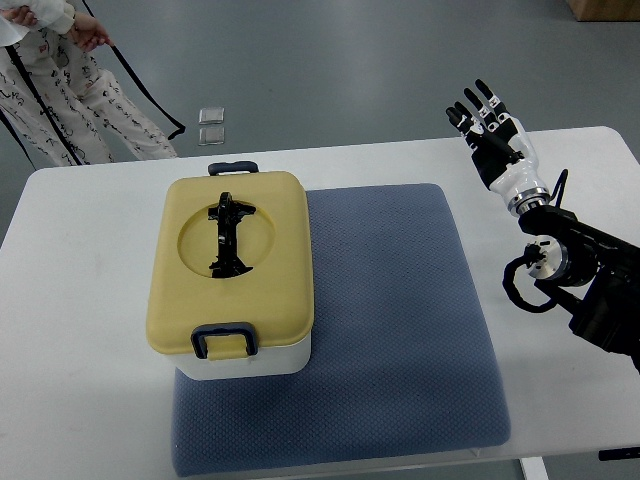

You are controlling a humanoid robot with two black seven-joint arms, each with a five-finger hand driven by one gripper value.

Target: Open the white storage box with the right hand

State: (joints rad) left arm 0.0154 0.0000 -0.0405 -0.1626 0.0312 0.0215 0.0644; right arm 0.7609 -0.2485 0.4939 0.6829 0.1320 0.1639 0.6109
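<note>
The white storage box (pixel 250 362) stands on the left part of a blue-grey mat (pixel 400 320). Its yellow lid (pixel 232 262) is closed, with a black handle (pixel 229 235) lying flat in a round recess. Dark blue latches sit at the far end (pixel 233 168) and the near end (pixel 224 338). My right hand (pixel 484 116) is raised over the table's far right, well to the right of the box, fingers spread and holding nothing. Its arm (pixel 570 265) comes in from the right edge. My left arm is out of view.
The mat lies on a white table (pixel 80 330). A person in patterned clothes (pixel 70 90) stands beyond the table's far left corner. A small clear object (pixel 211 126) lies on the grey floor behind the table.
</note>
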